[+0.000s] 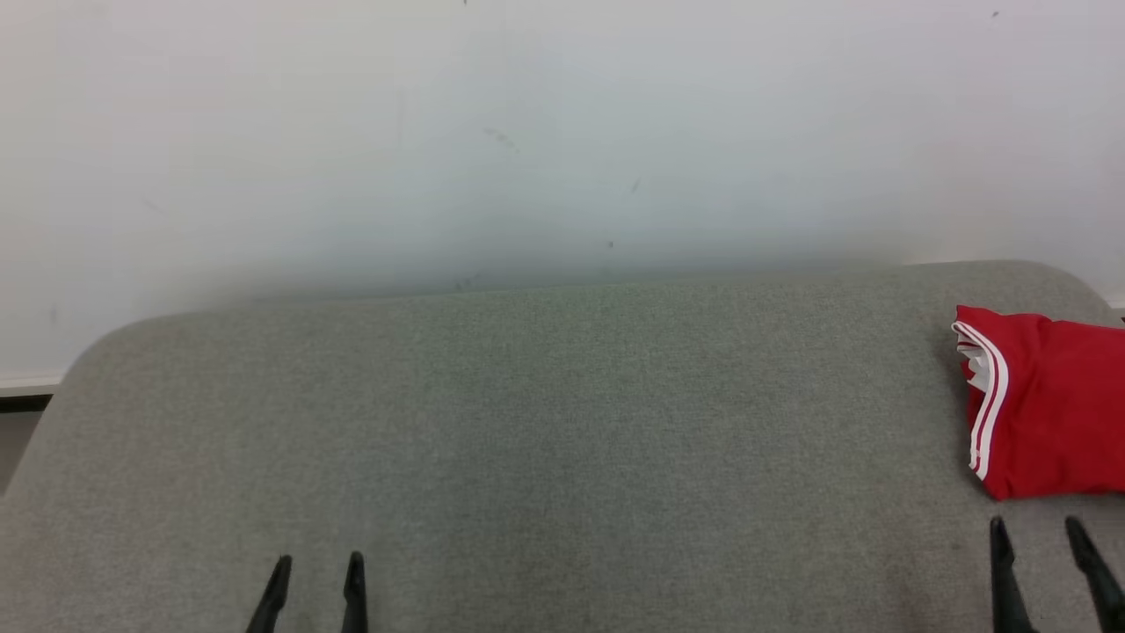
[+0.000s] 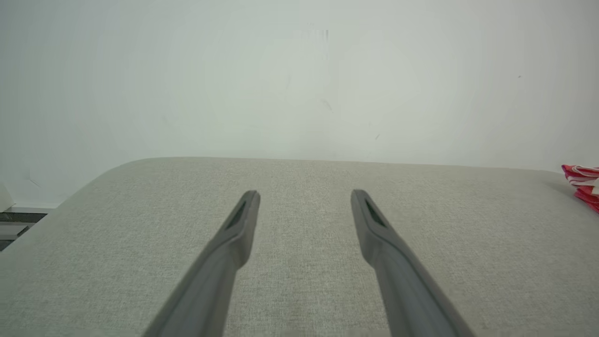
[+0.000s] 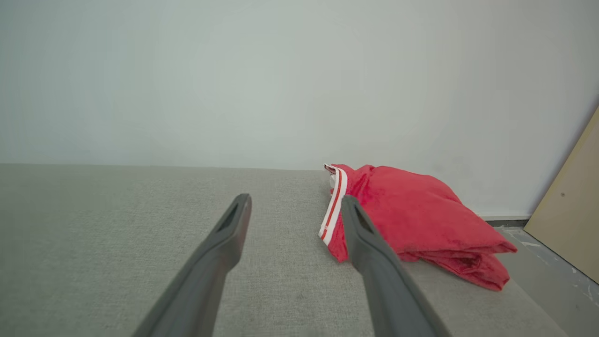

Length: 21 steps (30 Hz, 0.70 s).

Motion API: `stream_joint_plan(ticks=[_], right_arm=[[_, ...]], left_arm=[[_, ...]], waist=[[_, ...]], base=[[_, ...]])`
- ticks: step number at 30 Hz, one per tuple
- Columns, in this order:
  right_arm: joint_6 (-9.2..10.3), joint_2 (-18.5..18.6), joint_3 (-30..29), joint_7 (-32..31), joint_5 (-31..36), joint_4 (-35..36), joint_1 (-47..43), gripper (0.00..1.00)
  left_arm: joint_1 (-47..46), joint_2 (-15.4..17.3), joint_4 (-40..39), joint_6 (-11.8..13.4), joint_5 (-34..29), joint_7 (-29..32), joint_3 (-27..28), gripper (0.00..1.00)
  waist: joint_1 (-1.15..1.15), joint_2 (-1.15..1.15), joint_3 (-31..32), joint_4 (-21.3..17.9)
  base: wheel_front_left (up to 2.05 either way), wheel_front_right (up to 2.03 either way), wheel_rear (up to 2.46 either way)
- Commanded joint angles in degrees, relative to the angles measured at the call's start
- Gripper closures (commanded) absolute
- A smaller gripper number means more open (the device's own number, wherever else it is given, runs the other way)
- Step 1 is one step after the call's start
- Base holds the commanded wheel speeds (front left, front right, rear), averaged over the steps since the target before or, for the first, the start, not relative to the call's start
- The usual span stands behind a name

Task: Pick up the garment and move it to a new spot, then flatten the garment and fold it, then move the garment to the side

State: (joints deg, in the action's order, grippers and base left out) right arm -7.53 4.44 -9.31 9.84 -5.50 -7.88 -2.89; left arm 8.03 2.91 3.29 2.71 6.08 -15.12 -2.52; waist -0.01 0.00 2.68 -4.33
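Observation:
The garment (image 1: pixel 1050 404) is red with white stripes along one edge and lies folded at the far right of the grey padded surface (image 1: pixel 562 422). It also shows in the right wrist view as a folded red garment (image 3: pixel 416 220), and as a small red corner of garment (image 2: pixel 582 180) in the left wrist view. My right gripper (image 1: pixel 1037 532) stands open just in front of the garment, apart from it, with nothing between its fingers. My left gripper (image 1: pixel 318 567) is open at the lower left, over bare fabric.
A white wall (image 1: pixel 562 132) rises behind the padded surface. The surface has rounded corners at the far left and far right. A tan board (image 3: pixel 571 206) leans against the wall to the right, beyond the surface's edge, above a strip of floor (image 3: pixel 547 262).

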Motion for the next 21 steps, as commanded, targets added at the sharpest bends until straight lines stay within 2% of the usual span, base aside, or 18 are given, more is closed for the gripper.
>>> stream_joint_plan(ticks=[1,9,13,21], right_arm=[[0.11,-0.27,0.54,1.14,-0.15,-0.89,-1.38,0.0],[0.12,-1.42,4.66,4.93,0.18,-6.43,-3.57,0.0],[0.12,-1.47,6.13,5.31,-0.56,-8.44,-2.6,0.0],[0.12,-1.44,7.92,5.35,-2.18,-8.7,-1.36,0.0]], left_arm=[[1.13,0.2,0.62,0.14,0.45,0.0,0.13,0.0],[2.6,0.15,3.89,-0.7,1.39,0.0,-0.44,0.0],[2.34,0.13,5.53,-0.34,1.44,0.0,-0.6,0.0],[1.56,0.12,6.54,-0.1,1.63,0.0,-0.83,0.0]], waist=[[0.01,0.0,0.45,0.17],[0.01,0.0,1.65,0.99],[0.01,0.0,1.94,1.3],[0.01,0.0,2.14,1.79]], base=[[0.0,0.0,0.0],[0.0,0.0,0.0],[0.0,0.0,0.0],[0.0,0.0,0.0]])
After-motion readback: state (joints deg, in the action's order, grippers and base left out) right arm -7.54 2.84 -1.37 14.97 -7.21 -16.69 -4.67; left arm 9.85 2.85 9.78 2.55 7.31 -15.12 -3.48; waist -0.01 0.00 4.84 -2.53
